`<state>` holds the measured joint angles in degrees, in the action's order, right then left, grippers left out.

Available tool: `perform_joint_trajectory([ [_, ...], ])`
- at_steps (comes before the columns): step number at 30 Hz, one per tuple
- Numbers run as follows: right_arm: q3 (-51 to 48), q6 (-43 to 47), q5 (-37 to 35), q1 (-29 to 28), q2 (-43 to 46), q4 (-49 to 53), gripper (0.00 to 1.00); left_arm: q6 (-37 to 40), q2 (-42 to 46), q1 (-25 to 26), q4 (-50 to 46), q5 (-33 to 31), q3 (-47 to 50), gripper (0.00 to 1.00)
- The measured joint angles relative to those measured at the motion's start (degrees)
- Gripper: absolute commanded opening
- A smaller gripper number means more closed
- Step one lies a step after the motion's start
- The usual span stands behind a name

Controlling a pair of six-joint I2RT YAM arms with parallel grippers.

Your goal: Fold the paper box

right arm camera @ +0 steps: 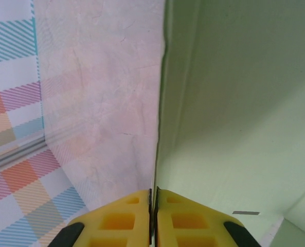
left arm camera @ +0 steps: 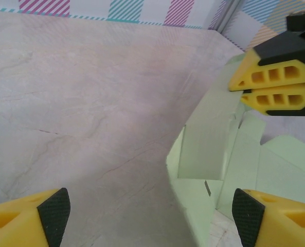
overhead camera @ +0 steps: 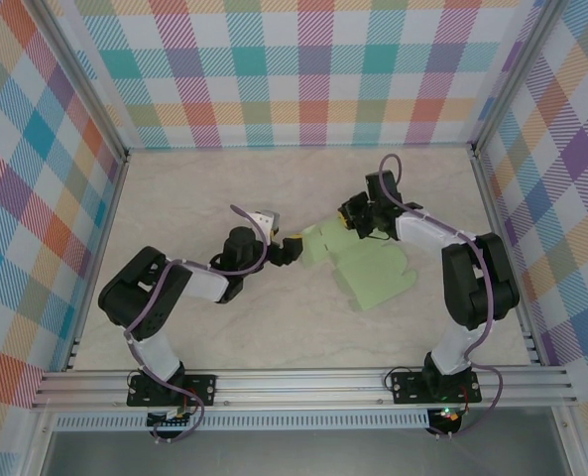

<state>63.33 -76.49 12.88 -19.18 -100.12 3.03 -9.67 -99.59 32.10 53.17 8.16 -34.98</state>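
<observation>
Top external: paper box (overhead camera: 373, 273) mid-table between the arms, one flap raised and pinched flat in the closed right gripper (overhead camera: 347, 216), left gripper (overhead camera: 295, 244) spread wide beside it, holding nothing; likely to drag or crumple the unpinned card on any pull.

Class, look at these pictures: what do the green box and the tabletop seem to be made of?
The box looks like thin matte card, probably paper: its raised flap curves and the edges are cleanly cut. The tabletop is smooth and pale with faint veins, so stone-look, perhaps laminate.
</observation>
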Motion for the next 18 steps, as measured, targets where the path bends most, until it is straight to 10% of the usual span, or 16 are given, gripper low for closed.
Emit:
perform_joint_trajectory([
  [18, -6.75, 3.69, 20.04, 4.2, -4.7, -34.67, 0.13, 8.24, 6.19, -4.28, -4.17, 2.47, 3.5, 0.89],
])
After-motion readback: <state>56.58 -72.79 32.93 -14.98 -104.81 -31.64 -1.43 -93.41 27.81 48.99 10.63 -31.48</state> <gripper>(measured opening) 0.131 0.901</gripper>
